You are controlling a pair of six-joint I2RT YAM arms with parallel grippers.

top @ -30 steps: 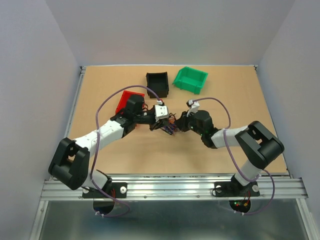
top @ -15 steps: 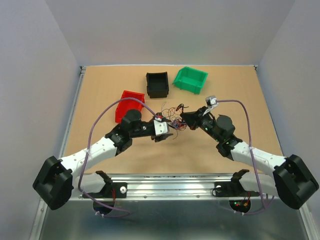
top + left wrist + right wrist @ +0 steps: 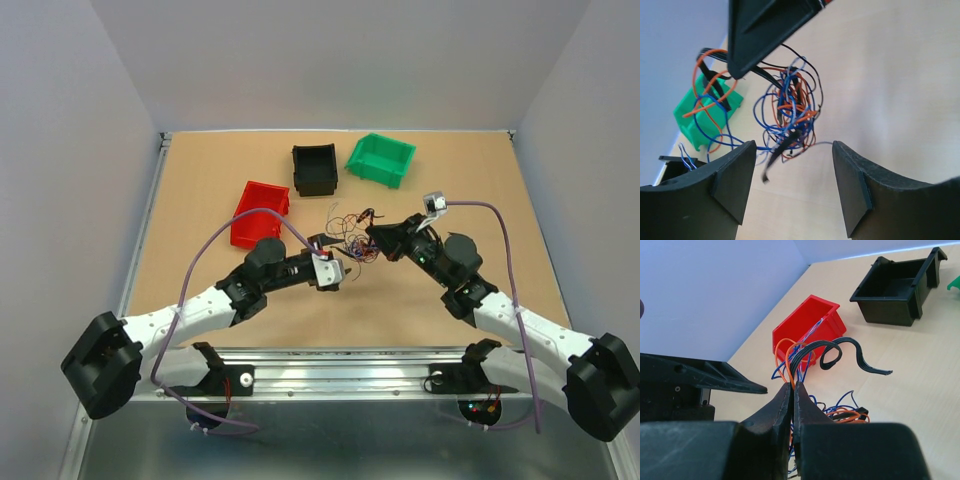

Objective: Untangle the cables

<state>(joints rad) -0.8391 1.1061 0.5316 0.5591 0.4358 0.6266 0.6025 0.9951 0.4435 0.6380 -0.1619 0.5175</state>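
Orange-blue cables | right end effector clamps them | left end effector newly agape

My overhead camera looks down from behind the near edge over the tan wooden table. The left wrist camera sits close to the tangle of thin orange, blue and black wires. The right wrist camera faces it too, seemingly from the opposite side.
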